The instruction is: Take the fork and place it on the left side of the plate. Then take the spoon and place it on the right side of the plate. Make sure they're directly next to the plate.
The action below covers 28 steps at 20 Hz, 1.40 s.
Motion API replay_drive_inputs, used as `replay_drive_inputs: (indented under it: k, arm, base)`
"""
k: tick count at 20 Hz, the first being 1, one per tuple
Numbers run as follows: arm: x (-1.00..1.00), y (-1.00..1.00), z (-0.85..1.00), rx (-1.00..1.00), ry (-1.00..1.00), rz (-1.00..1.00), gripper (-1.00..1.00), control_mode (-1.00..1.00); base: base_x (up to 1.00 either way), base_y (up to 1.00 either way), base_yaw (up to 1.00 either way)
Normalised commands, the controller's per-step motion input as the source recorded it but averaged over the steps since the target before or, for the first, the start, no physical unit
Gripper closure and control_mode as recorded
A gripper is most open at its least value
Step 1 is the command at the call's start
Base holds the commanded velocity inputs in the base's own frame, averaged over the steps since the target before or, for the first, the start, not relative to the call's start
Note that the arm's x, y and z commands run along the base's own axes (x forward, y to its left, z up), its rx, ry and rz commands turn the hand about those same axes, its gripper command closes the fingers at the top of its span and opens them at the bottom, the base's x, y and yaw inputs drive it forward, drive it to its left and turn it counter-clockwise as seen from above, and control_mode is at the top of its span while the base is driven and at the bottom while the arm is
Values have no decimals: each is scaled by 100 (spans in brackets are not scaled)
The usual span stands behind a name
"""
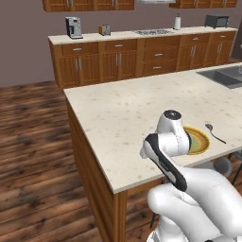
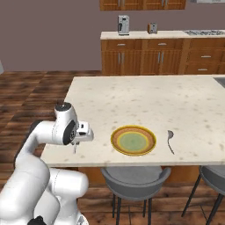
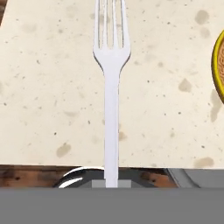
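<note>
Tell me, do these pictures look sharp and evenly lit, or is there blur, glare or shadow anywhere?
Hand view: the thin pale silver fork looms large and slightly soft-edged, with no glare on it. Right base view: flat, even light; the round yellow plate and small grey metal spoon cast barely any shadow on the speckled cream counter. Left base view: far cabinets stay sharp.

Pale speckled island counter [image 2: 145,94] on wooden base, yellow plate [image 2: 133,140] with golden-olive rim lying near its front edge, grey spoon [image 2: 170,140] flat on the counter just right of the plate, apart from it, sink basin [image 1: 226,75] set into the far corner
</note>
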Motion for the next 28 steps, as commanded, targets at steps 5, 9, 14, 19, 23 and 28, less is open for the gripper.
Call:
replay_drive_inputs:
  k: [5, 9, 14, 19, 23, 28]
  arm:
    - [32, -32, -19, 0, 4, 8, 100, -100]
    - [42, -25, -24, 0, 5, 3, 100, -100]
    - [34, -17, -33, 0, 3, 0, 100, -100]
    - [29, -15, -33, 0, 1, 0, 100, -100]
    - [15, -11, -27, 0, 7, 0, 100, -100]
    - [12, 0, -27, 0, 7, 0, 100, -100]
  base:
    - [0, 0, 0]
    - [0, 0, 0]
    - [0, 0, 0]
    - [0, 0, 0]
    - [0, 0, 0]
    - [0, 0, 0]
